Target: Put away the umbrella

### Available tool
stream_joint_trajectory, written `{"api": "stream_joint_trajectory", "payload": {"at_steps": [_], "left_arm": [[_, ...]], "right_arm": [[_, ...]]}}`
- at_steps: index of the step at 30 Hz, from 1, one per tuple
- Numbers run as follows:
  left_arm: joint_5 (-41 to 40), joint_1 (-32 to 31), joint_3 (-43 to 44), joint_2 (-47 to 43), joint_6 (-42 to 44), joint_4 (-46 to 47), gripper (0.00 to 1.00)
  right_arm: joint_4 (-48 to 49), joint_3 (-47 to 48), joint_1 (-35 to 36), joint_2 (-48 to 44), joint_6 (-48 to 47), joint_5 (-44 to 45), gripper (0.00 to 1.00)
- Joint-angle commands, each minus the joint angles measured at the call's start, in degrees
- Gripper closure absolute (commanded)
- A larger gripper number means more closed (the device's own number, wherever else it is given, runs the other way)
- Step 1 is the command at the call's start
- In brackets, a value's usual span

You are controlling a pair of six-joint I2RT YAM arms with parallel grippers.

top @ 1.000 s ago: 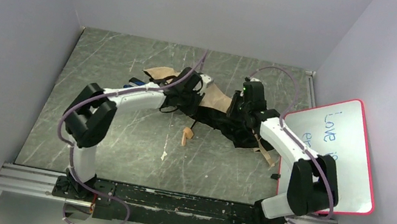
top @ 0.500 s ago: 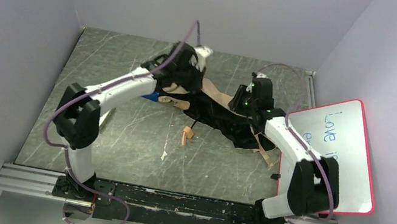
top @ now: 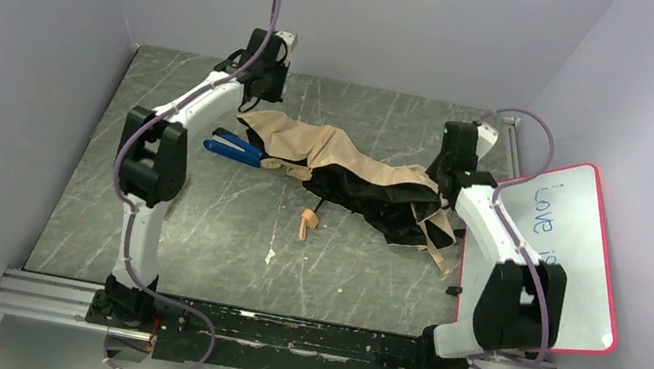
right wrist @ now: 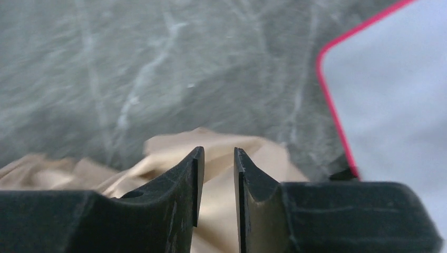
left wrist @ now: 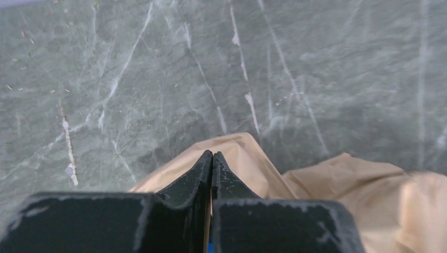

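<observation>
Lying crumpled on the grey veined tabletop (top: 194, 222), the cream-beige folding umbrella with black lining (top: 357, 164) stretches between both arms. Its fabric sits just beneath the left gripper (left wrist: 212, 154), whose fingers are pressed together, and beneath the right gripper (right wrist: 216, 150), whose fingers are narrowly apart.

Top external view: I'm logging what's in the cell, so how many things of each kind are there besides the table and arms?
Cream-beige fabric folding umbrella: 1
Small blue object: 1
Red-edged whiteboard: 1
Total: 3
</observation>
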Motion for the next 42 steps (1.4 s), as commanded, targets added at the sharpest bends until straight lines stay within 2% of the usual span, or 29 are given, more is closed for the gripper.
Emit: {"api": "stream_joint_trajectory", "payload": {"at_steps": [1, 5, 8, 14, 19, 23, 29, 37, 42], "left_arm": [[-3.6, 1.6, 9.3, 5.9, 0.3, -4.1, 0.95], [-6.5, 2.1, 16.6, 12.1, 3.2, -7.9, 0.95], [-7.4, 2.9, 17.9, 14.3, 4.1, -8.0, 0.95], [-6.4, 5.4, 20.5, 18.4, 4.2, -8.9, 0.95], [-4.2, 5.7, 24.0, 22.9, 5.8, -13.0, 0.95], [-2.7, 5.6, 21.0, 23.0, 6.1, -13.7, 0.95], [1.4, 5.1, 16.0, 21.5, 5.9, -13.3, 0.95], [11.4, 0.8, 10.4, 18.8, 4.5, -9.5, 0.95], [12.9, -4.7, 8.6, 17.7, 4.9, -8.4, 0.95]], "right_arm": [[-6.0, 4.2, -3.4, 6.2, 1.0, 8.9, 0.71], [-10.0, 8.5, -5.2, 13.0, 0.7, 14.4, 0.90], [-10.2, 8.8, -6.2, 16.0, 0.3, 17.8, 1.00], [-10.8, 7.7, -8.5, 19.1, 1.0, 17.0, 1.00], [-10.6, 3.4, -8.7, 17.3, 1.2, 9.8, 0.99], [-9.7, -0.8, -8.5, 14.4, 1.7, 2.3, 0.96], [-8.4, -4.8, -8.6, 13.4, 0.9, -2.0, 0.96], [-1.2, -8.9, -8.5, 12.2, -0.2, -17.3, 0.95], [1.8, -9.1, -8.6, 11.5, 1.0, -24.6, 0.95]]}}
